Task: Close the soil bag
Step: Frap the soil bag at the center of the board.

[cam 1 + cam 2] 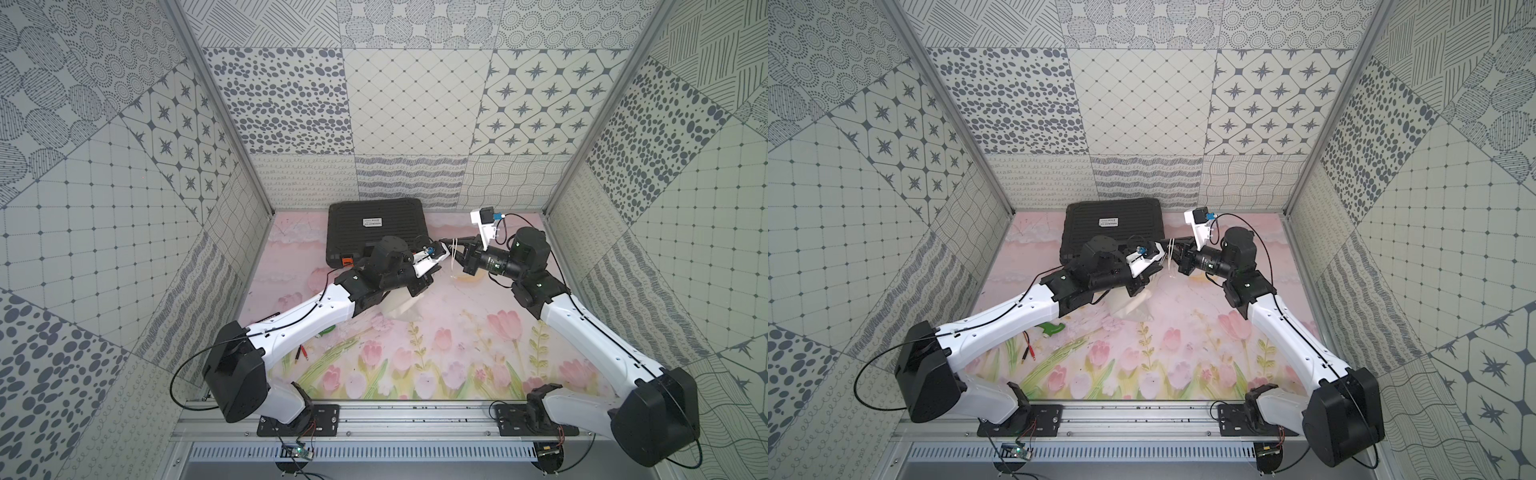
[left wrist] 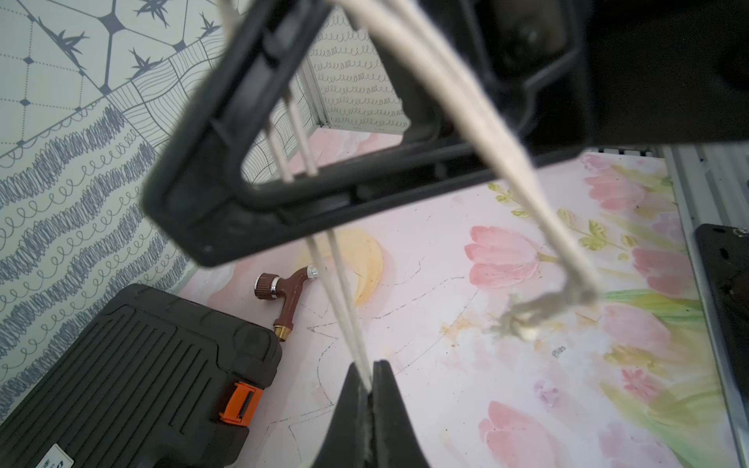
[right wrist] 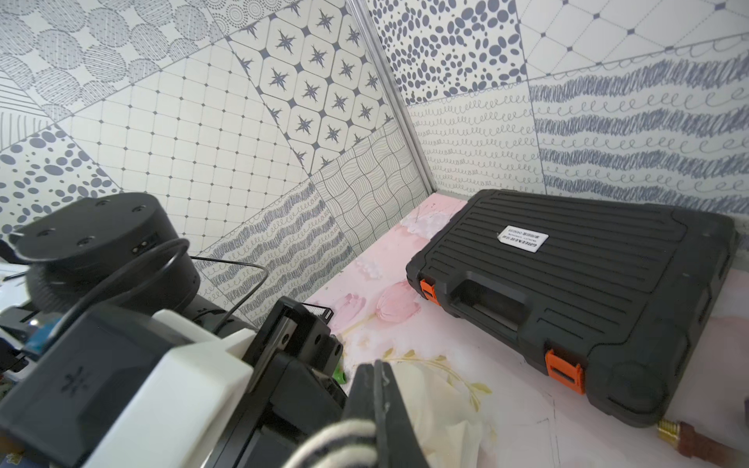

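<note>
Item one, the soil bag (image 1: 401, 309) (image 1: 1130, 307): cream cloth, near the middle of the desk (image 1: 436, 357), in front of the black case (image 1: 374, 226); in both top views we see only part of it, the rest hidden beneath the left arm's wrist; in the right wrist view a fold of the same cloth lies just below the right claw (image 3: 375, 370). Item two, the cords (image 2: 342, 300): two thin pale strands run taut into the left claw (image 2: 371, 375), whose fingers are pressed together on them; nearer the lens, thicker blurred strands end in a frayed knot (image 2: 523, 320) hanging free above the desk. Item three, the right claw: fingers together, tips touching; a loop of cord lies against their base, and we cannot tell whether it is pinched. In both top views the two claws meet close together, in front of the case's right corner, with the cords showing between them. Item four, the black case: ribbed, lid down, white label on top, orange latches (image 2: 240, 405) on its front edge, set against the back wall. Item five, a brown nozzle (image 2: 288, 291) with a brass end, lying on the desk just beside the case's corner. Item six, a green item (image 1: 1054, 329) and two red-tipped leads (image 1: 1029, 353), on the desk by the left forearm.
</note>
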